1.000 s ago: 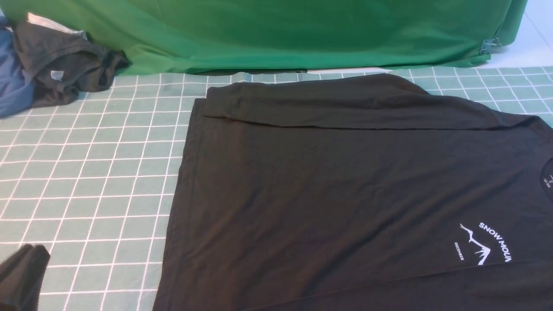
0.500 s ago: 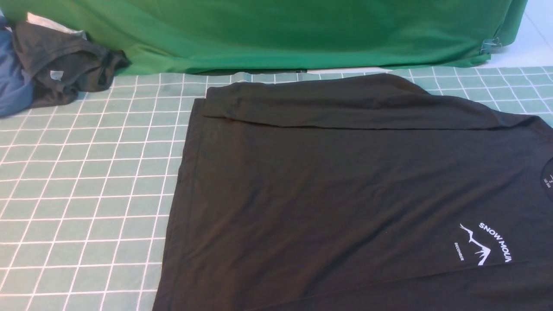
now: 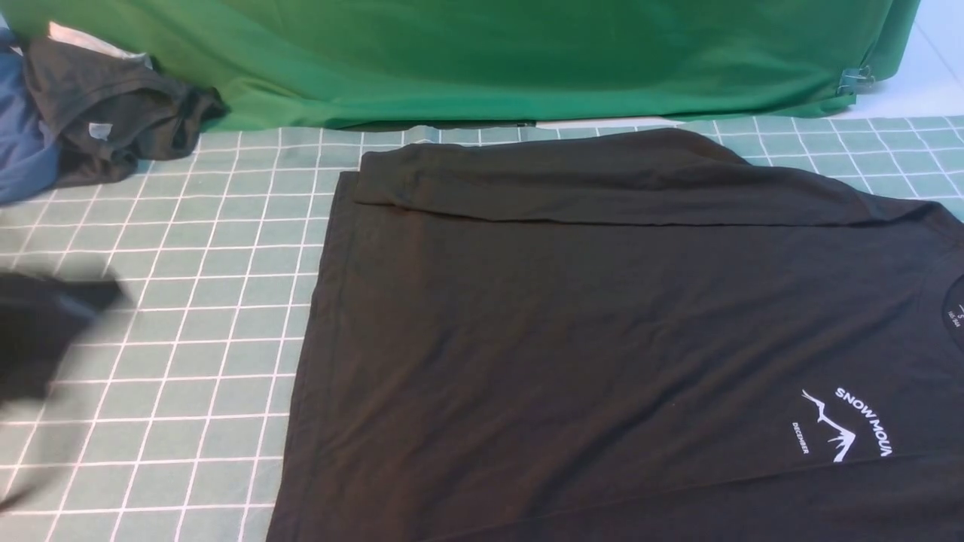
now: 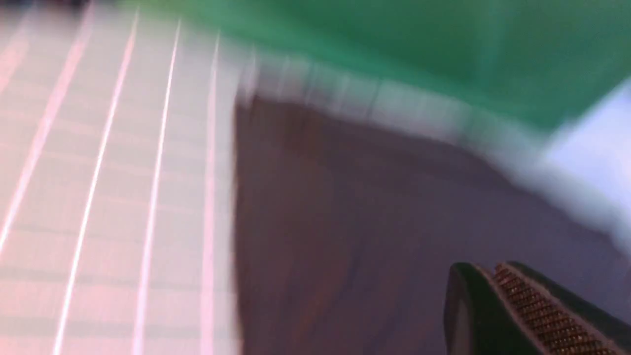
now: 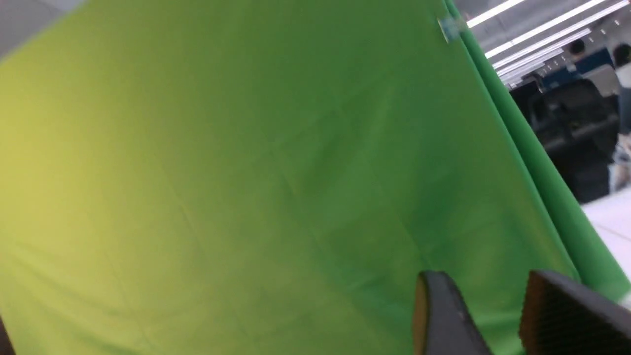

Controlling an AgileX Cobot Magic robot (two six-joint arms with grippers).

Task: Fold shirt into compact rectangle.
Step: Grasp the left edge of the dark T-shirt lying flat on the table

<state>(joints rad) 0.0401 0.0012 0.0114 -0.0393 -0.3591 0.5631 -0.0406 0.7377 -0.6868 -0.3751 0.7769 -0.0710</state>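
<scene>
Fingers [image 4: 527, 305] of the left gripper [image 4: 488, 270] are seen pressed together, ribbed pad to pad, with nothing caught between them. Well ahead of those closed tips, the shirt [image 3: 602, 339] is laid flat on the checked mat [image 3: 188, 339]. That wrist picture is badly smeared, yet one straight edge of black cloth can be made out, with bare mat alongside it.

In the front view the left arm [image 3: 45, 331] is shown only as a dark blur over the mat. It is well apart from the shirt's hem edge, and a wide strip of open mat is left between the two.

On the other side, fingers [image 5: 443, 315] of the right gripper [image 5: 485, 281] are held apart with nothing gripped. Green cloth is seen through the gap, and the gripper is pointed at the green backdrop [image 3: 489, 60].

In the front view, the white mountain logo [image 3: 847, 425] is read on the shirt's near right part. The neck print [image 3: 955, 316] is cut by the picture's right border, and the shirt's near edge is cut off below.

Further back, a folded band [image 3: 602, 188] is laid over the shirt's far side, its crease running straight across. Only a narrow strip of mat is left between it and the backdrop's lower edge.

At the far left corner, a dark garment [image 3: 113, 113] is heaped against a blue garment [image 3: 22, 150], well clear of the shirt. At the far right, a clip [image 3: 855, 79] is seen on the backdrop.
</scene>
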